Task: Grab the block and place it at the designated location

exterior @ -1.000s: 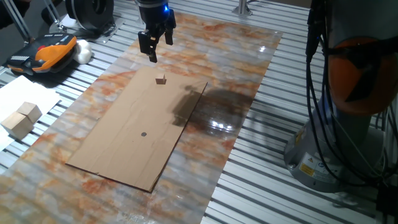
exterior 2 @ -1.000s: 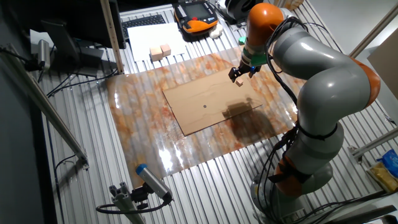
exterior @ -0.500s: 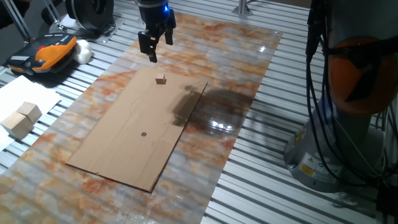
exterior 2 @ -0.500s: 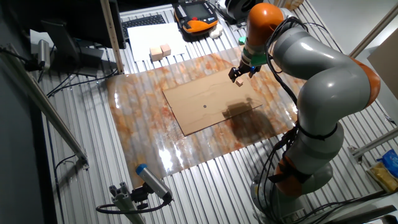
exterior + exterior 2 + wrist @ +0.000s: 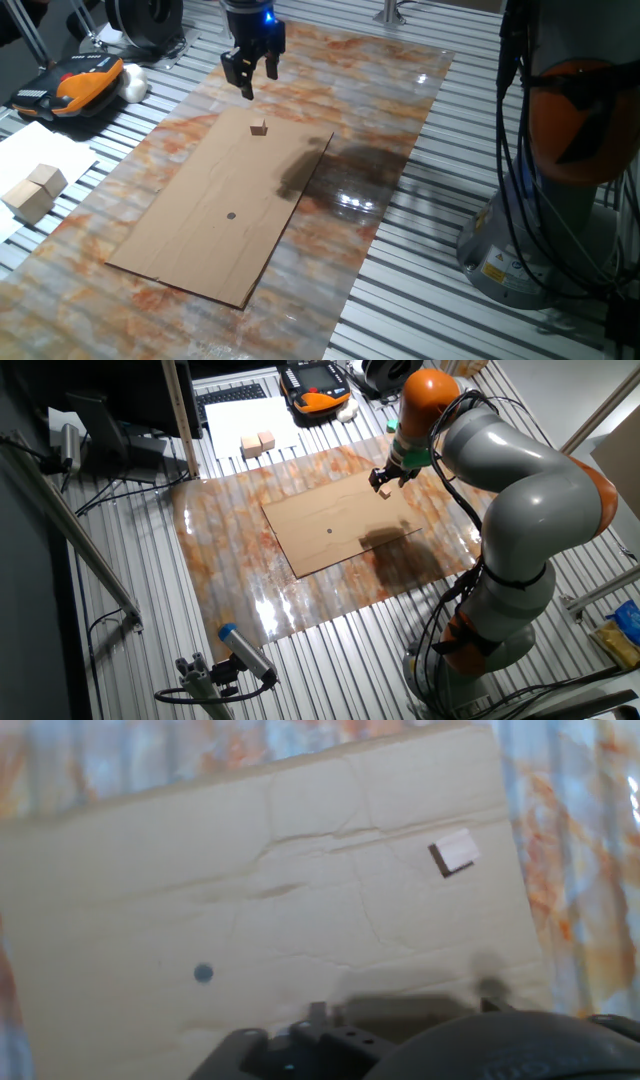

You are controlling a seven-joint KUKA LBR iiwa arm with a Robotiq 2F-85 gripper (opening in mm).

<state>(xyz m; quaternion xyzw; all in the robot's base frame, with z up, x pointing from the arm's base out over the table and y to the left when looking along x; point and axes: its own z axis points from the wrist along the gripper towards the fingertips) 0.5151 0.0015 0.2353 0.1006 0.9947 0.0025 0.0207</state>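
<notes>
The block (image 5: 259,128) is a tiny brown cube standing on the far end of the brown cardboard sheet (image 5: 200,230). It also shows in the other fixed view (image 5: 384,493) and in the hand view (image 5: 454,852). The designated location is a small dark dot (image 5: 231,214) near the middle of the cardboard, also seen in the other fixed view (image 5: 329,530) and the hand view (image 5: 203,973). My gripper (image 5: 256,80) hangs in the air above and just in front of the block, open and empty; it also shows in the other fixed view (image 5: 383,481).
Two pale wooden blocks (image 5: 35,190) lie on white paper at the left, off the marbled mat (image 5: 400,90). An orange and black hand-held controller (image 5: 85,80) lies at the back left. The robot's base (image 5: 560,150) stands at the right.
The gripper has closed a little; the block and the cardboard have not moved.
</notes>
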